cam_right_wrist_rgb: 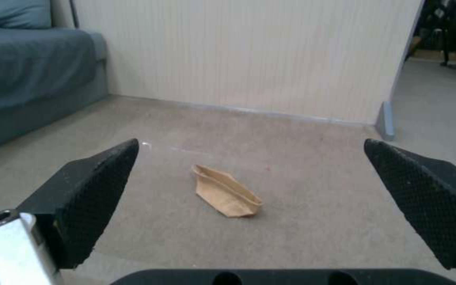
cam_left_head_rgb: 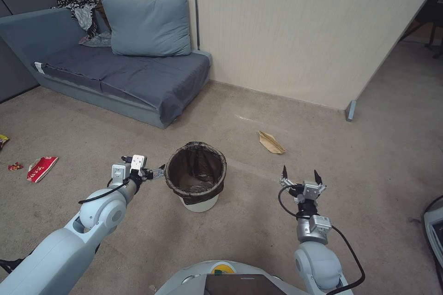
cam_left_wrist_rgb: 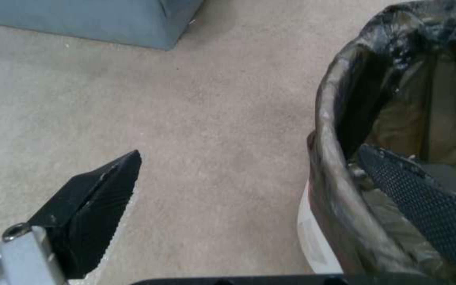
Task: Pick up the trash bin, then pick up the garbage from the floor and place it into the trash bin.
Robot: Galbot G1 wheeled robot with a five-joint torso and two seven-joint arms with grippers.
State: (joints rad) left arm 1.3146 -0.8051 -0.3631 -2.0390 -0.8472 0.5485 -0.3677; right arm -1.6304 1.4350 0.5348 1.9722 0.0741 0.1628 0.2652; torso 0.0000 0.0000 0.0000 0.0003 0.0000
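Nearest me, the left end effector [cam_left_head_rgb: 154,173] stands wide open astride the rim of the trash bin [cam_left_head_rgb: 195,173]: one finger [cam_left_wrist_rgb: 423,198] reaches inside the liner, the other [cam_left_wrist_rgb: 93,213] hangs outside over the carpet, nothing clamped yet. The bin sits upright on the floor just in front of the robot. It looks light and thin-walled; the loose dark bag over the rim should slip under the pads, so the hold wants to bite rim and liner together (a judgement, not a finding). Its white wall shows only low down, and whether anything lies at the bottom I cannot make out.

The right end effector [cam_left_head_rgb: 300,177] hovers spread wide and empty, pointing at the tan paper bag [cam_right_wrist_rgb: 227,192], well apart from it; flat, soft, best pinched at a raised fold.

Farther left, a red-and-white packet [cam_left_head_rgb: 41,168] lies near the sofa [cam_left_head_rgb: 120,78]; smaller scraps lie beside it, the yellow one cut off by the view's edge.
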